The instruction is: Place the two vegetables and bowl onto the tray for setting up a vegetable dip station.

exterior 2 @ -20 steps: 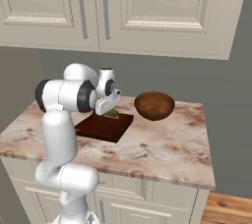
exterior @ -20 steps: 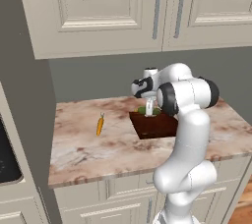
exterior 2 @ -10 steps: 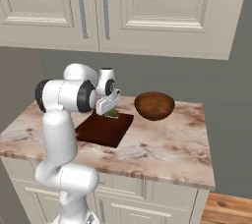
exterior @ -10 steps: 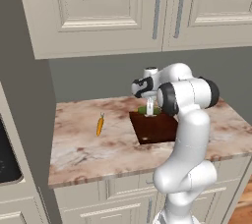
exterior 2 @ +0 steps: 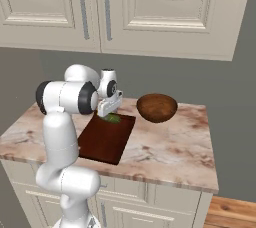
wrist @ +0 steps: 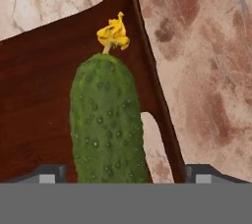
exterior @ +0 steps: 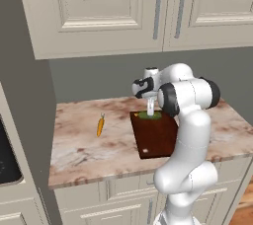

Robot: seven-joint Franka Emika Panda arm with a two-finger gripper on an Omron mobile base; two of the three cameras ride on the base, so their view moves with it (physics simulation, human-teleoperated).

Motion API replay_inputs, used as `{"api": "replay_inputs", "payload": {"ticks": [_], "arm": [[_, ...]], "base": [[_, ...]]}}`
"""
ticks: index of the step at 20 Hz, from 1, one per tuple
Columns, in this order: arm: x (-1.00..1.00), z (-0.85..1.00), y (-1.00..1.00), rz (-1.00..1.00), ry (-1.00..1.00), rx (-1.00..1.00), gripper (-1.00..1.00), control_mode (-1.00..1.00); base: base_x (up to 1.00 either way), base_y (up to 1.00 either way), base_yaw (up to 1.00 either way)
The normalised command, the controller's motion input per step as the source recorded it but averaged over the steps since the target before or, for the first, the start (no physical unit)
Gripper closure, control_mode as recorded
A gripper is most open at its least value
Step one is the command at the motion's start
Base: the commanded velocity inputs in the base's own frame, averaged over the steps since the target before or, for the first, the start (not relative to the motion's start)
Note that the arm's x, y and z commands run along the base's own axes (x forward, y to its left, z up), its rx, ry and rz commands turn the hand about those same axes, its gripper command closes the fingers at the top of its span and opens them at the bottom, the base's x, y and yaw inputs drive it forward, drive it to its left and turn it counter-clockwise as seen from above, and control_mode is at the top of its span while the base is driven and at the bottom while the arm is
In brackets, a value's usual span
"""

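Hovering claw [exterior: 150,112] over cucumber [wrist: 107,122] | on tray [exterior: 158,135] far end | fingers apart

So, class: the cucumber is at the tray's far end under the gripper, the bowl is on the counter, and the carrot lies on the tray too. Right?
Not quite. The carrot lies on the counter, left of the tray, as the left base view shows. The cucumber, gripper and bowl are as stated.

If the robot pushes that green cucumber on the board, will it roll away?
Probably a bit: the cucumber is round and long, so it would likely roll sideways on the flat board. Its bumpy skin may slow it. It looks firm, so it should stay stiff, not bend.
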Motion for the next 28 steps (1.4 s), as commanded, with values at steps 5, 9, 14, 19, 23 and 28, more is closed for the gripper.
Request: {"api": "replay_inputs", "payload": {"ticks": [5,9,14,19,23,28], "arm": [[-0.01,0.11,0.04,0.00,0.00,0.00,-1.00,-1.00],[-0.24,0.25,0.23,-0.01,0.01,0.00,-1.00,-1.00],[-0.40,0.15,0.42,-0.10,0.01,0.00,-1.00,-1.00],[-0.50,0.03,0.53,-0.14,0.00,0.00,-1.00,-1.00],[-0.56,0.12,0.48,-0.18,0.00,0.00,-1.00,-1.00],[-0.42,0.16,0.48,-0.19,0.00,0.00,-1.00,-1.00]], "base": [[0.00,0.00,0.00],[0.00,0.00,0.00],[0.00,0.00,0.00],[0.00,0.00,0.00],[0.00,0.00,0.00],[0.00,0.00,0.00]]}}
